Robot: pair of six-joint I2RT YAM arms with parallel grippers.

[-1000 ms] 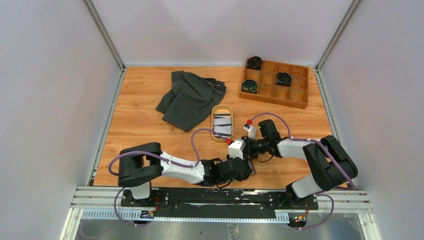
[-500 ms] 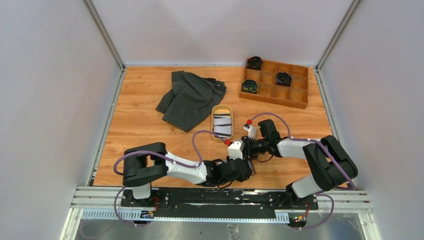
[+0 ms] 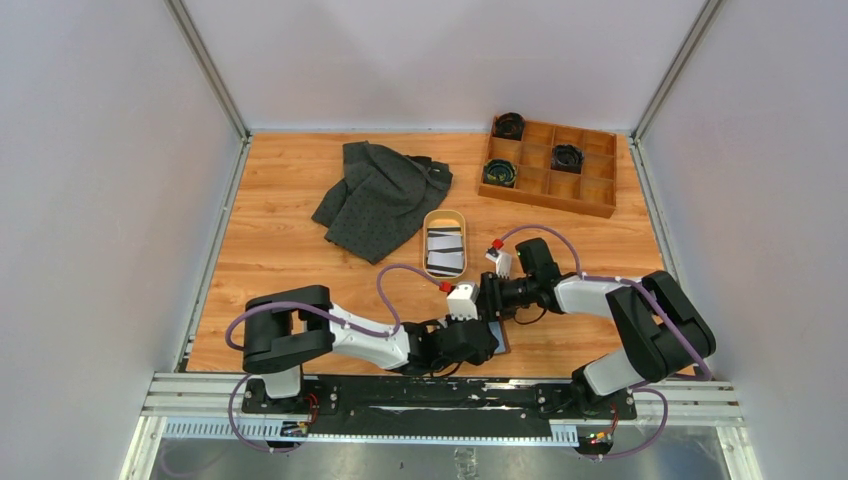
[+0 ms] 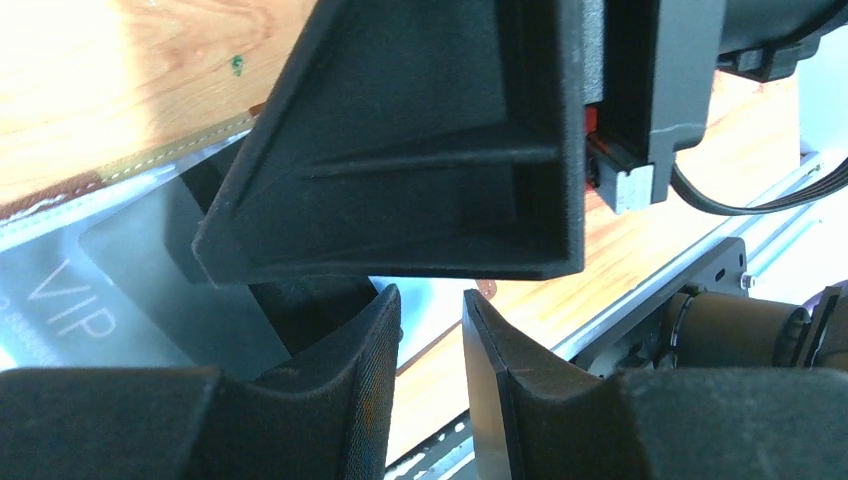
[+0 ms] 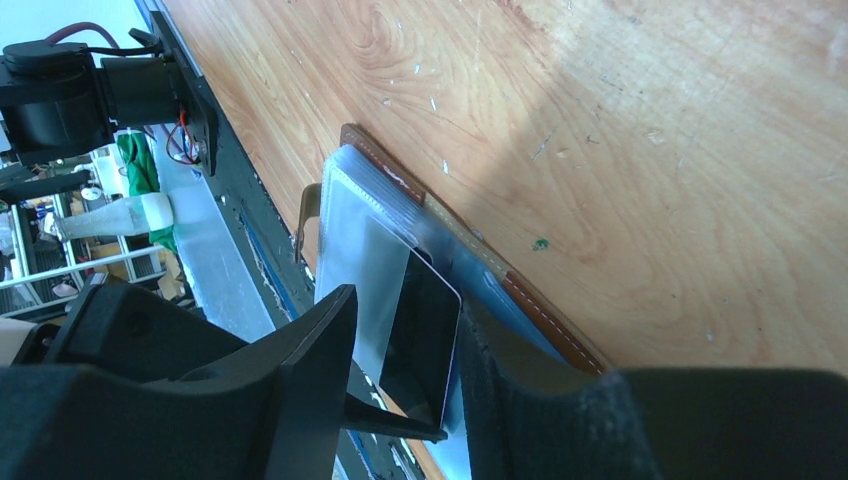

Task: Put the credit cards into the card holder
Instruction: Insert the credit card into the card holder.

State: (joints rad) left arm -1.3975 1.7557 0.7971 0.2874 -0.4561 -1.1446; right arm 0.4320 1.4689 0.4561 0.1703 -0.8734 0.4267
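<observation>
1. Card holder [image 5: 350, 215]: you have it lying open on the table [image 3: 280, 270], close to the near edge and between the two arm bases. The brown stitched leather is underneath and the clear sleeves face up.
2. Left gripper [image 4: 430, 300]: your fingers stand a narrow slit apart, low over the holder. Nothing can be made out between them.
3. Grey card [image 4: 75, 300]: marked VIP, it sits inside a clear sleeve just beside your left fingers.
4. Right gripper [image 5: 410, 305]: it meets your left gripper head-on over the holder. The jaws are apart.
5. Black card [image 5: 425, 335]: it lies in the gap between the right jaws, against the sleeves. One long edge is close to one finger, and bare sleeve shows between the other edge and the other finger. You cannot tell whether it has entered a pocket.
6. Oval tray [image 3: 445, 212]: tan, just beyond the grippers.
7. Striped cards [image 3: 446, 252]: black and white, lying inside the tray.
8. Cloth [image 3: 385, 195]: dark grey and crumpled, on the far left, touching the tray's rim.
9. Wooden box [image 3: 600, 192]: divided into compartments, in the far right corner.
10. Round items [image 3: 567, 157]: dark, two in the box's compartments and a third at its back left corner.
</observation>
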